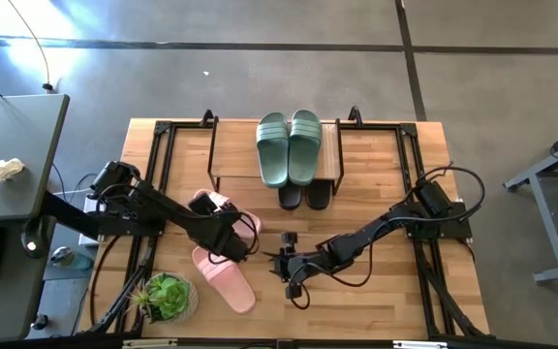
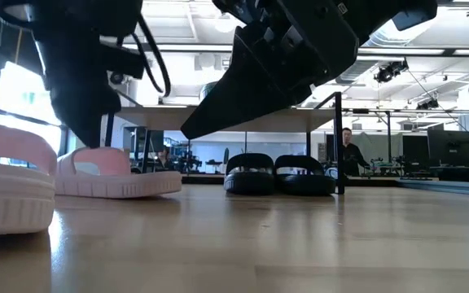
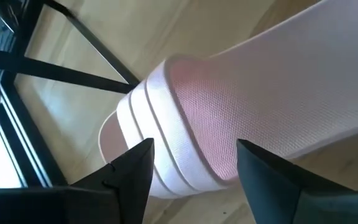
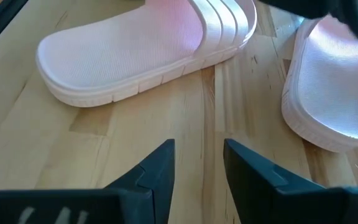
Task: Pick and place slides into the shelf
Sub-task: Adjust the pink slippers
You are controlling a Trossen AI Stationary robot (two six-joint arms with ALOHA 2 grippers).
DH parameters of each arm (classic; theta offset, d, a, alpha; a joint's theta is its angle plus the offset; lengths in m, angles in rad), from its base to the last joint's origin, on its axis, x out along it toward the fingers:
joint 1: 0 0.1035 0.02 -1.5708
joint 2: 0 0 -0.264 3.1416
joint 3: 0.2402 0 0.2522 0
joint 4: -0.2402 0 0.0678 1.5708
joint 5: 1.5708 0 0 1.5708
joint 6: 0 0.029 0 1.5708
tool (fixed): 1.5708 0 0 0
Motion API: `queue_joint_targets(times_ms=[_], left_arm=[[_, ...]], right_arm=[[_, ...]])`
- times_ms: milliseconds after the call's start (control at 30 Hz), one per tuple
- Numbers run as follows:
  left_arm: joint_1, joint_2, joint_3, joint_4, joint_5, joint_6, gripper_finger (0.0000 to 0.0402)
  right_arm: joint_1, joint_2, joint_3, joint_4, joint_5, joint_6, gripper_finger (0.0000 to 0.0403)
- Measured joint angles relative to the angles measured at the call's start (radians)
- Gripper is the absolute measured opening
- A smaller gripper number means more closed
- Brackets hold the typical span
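Observation:
Two light pink slides lie sole-down on the table near my left arm, one farther [image 1: 204, 204] and one nearer [image 1: 226, 281]. My left gripper [image 1: 240, 242] is open over the farther one. In the left wrist view its fingers [image 3: 191, 162] stand on either side of the ribbed strap [image 3: 151, 137]. My right gripper [image 1: 289, 264] is open and low over bare wood [image 4: 197, 158], facing the pink pair. The sage green slides [image 1: 289, 145] sit on the shelf's plank top [image 1: 332, 155]. The black slides [image 2: 279, 175] stand under it. My left gripper comes down from above at the farther pink slide's strap [image 3: 166, 155], with its open fingers to either side. The slide lies flat on the table. I cannot tell whether the fingers touch the strap.
A potted green plant [image 1: 168, 296] stands at the table's near left corner, close to the nearer pink slide. Black metal frames [image 1: 163, 155] run along both table sides. Bare wood lies between the right gripper and the shelf. A person [image 2: 348, 150] stands in the room beyond.

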Motion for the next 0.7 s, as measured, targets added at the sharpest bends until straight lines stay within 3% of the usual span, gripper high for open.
queue_joint_targets(times_ms=[700], left_arm=[[0.001, 0.000, -0.158, 0.105, -0.036, -0.077, 0.0214]], right_arm=[[0.000, -0.001, 0.000, -0.007, 0.005, 0.001, 0.0129]])
